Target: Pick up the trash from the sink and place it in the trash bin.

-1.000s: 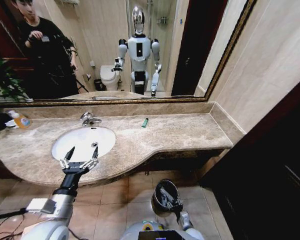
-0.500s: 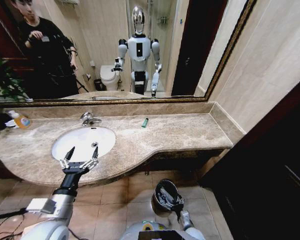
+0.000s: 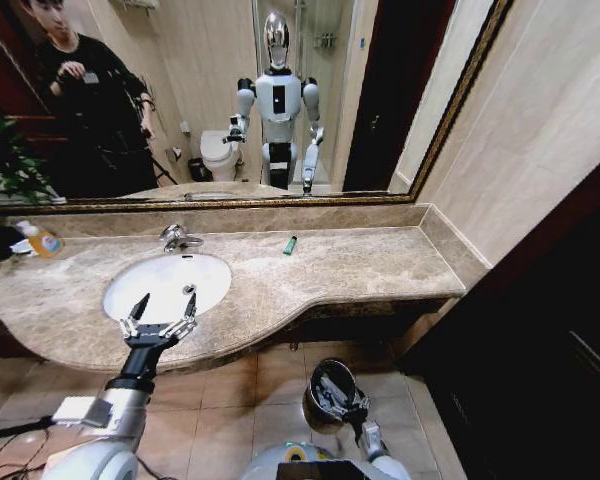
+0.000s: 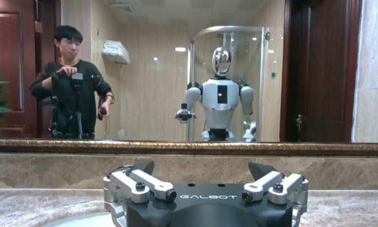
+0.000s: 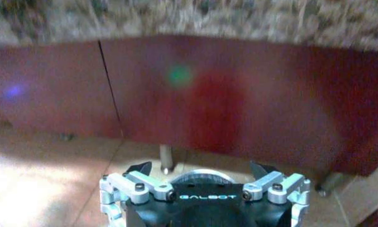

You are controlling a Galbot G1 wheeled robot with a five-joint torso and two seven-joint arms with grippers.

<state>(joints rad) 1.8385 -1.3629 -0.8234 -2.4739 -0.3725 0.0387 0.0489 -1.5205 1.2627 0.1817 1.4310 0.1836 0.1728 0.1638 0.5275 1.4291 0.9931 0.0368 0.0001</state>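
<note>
Down by the floor, right gripper hangs over the trash bin, jaws spread, empty. Left gripper above the sink rim, jaws also apart, nothing held. Small green tube lies far back on the counter. Both grippers are clear of the tap.

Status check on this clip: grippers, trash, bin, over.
Left gripper open, over sink front rim. Right gripper open, low above trash bin. Green tube lies on counter. Nothing in the way.
</note>
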